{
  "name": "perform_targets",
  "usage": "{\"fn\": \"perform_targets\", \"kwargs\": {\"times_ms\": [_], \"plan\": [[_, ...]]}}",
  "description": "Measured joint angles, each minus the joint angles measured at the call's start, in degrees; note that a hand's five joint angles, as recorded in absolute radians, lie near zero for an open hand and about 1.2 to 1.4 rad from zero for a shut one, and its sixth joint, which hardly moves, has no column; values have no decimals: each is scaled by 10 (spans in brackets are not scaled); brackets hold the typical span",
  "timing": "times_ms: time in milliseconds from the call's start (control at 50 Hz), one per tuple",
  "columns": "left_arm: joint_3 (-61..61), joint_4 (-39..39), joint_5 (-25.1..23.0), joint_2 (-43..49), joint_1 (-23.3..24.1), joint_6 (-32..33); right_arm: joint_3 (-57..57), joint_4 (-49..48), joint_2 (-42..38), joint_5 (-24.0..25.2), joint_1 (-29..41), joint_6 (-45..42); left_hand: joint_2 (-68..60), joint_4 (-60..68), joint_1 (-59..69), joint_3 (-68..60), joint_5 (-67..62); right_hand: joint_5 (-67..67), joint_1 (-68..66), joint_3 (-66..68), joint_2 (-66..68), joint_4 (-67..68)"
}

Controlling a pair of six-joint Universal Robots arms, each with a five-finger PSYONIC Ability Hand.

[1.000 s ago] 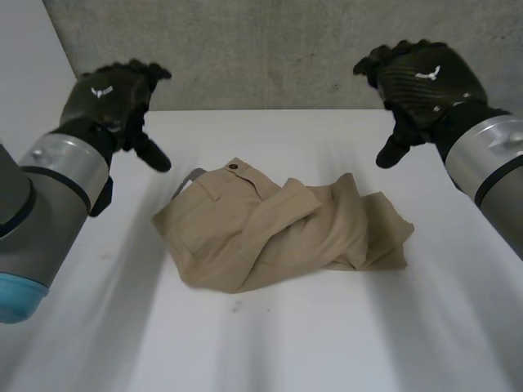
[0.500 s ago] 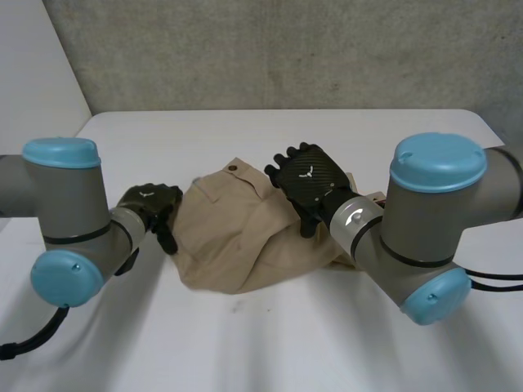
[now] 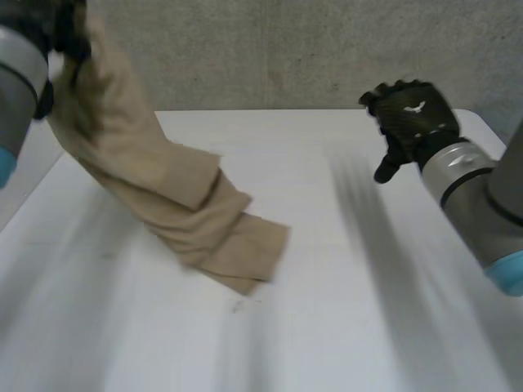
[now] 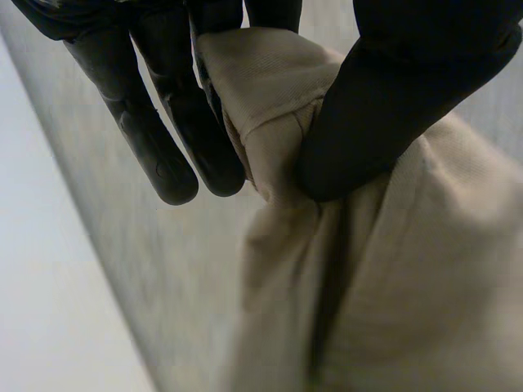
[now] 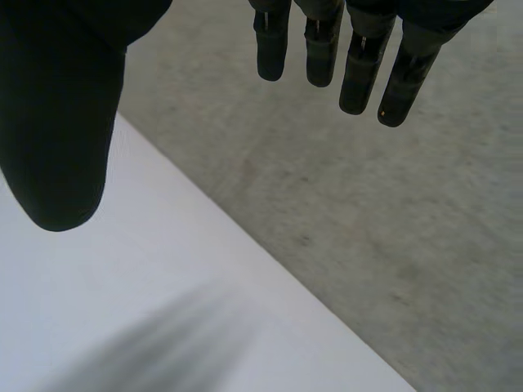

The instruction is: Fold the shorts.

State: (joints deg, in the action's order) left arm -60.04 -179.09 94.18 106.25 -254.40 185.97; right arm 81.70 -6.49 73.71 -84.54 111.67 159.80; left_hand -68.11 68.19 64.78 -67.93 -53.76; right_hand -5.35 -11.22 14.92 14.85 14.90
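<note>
- The left robot hand (image 4: 167, 131) is clamped on a bunched edge of the shorts (image 3: 155, 196) and raised high.
- The shorts, heaped on the counter (image 3: 351, 294) a second ago, are now hung out, with the lower end trailing there.
- The right robot hand (image 3: 413, 118) is held open and empty, well apart.
- Folding is judged not yet begun.

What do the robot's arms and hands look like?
The right hand is black with a woven sheen and a small white bird-like mark on its back. The left hand has smooth, rounded black fingers. Both arms are grey tubes with light-blue caps.
</note>
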Motion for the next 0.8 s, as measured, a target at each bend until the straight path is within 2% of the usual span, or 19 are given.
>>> {"fn": "perform_targets", "kwargs": {"times_ms": [40, 60, 120, 140, 200, 220, 280, 320, 340, 360, 380, 420, 440, 560, 620, 740, 800], "plan": [[18, -10, -2, -15, 30, 1, 1, 3, 8, 1, -17, 9, 0, 0, 0, 0, 0, 1, 0, 0, 0, 0], [18, -10, -2, -15, 30, 1, 1, 3, 8, 1, -17, 9, 0, 0, 0, 0, 0, 1, 0, 0, 0, 0], [24, -20, -8, -6, 99, 3, 1, 11, 13, 2, -33, 13, 0, 0, 0, 0, 0, 5, 0, -1, -1, -1], [24, -20, -8, -6, 99, 3, 1, 11, 13, 2, -33, 13, 0, 0, 0, 0, 0, 5, 0, -1, -1, -1], [10, -26, -13, 38, 191, 5, 1, 21, 13, 3, -46, 13, 0, 0, 0, -2, 0, 10, 0, -1, -1, -1], [-3, -28, -16, 70, 238, 6, 1, 26, 13, 3, -51, 13, -1, 0, 0, -3, 0, 10, 0, -1, -1, -1], [-21, -29, -18, 128, 302, 6, -1, 30, 12, 6, -58, 12, 2, -2, 0, 0, 0, 11, 0, -1, -1, -1], [-30, -29, -18, 168, 335, 7, -1, 32, 12, 8, -60, 12, 100, -103, -114, 98, 94, 11, 0, -1, -1, -1], [-32, -29, -18, 183, 346, 8, -2, 33, 12, 9, -62, 11, 100, -103, -114, 98, 94, 11, 1, -1, -1, -1], [-34, -29, -18, 204, 362, 11, -3, 34, 12, 11, -63, 11, 318, -320, -366, 306, 306, 11, 1, -1, -1, -1], [-34, -29, -18, 204, 362, 11, -3, 34, 12, 11, -63, 11, 318, -320, -366, 306, 306, 11, 1, -1, -1, -1], [-39, -27, -18, 247, 391, 25, -3, 37, 11, 15, -64, 11, 341, -343, -392, 330, 330, 12, 1, -2, -1, -1], [-41, -27, -17, 260, 402, 40, -3, 38, 11, 18, -64, 10, 551, -555, -533, 547, 508, 12, 1, -4, -1, -1], [-54, -29, -14, 249, 417, 111, 0, 43, 9, 28, -64, 9, 565, -565, -533, 557, 511, 12, 2, -4, -1, -1], [-66, -34, -10, 201, 406, 141, 2, 49, 8, 40, -63, 8, 565, -565, -533, 557, 511, 12, 2, -4, -1, -1], [-97, -39, -6, 116, 354, 130, 1, 74, 8, 70, -64, 7, 565, -565, -533, 557, 511, 12, 2, -4, -1, -1], [-125, -37, -5, 76, 323, 104, -1, 97, 11, 91, -64, 6, 565, -565, -533, 557, 511, 12, 0, -4, -1, -1]]}}
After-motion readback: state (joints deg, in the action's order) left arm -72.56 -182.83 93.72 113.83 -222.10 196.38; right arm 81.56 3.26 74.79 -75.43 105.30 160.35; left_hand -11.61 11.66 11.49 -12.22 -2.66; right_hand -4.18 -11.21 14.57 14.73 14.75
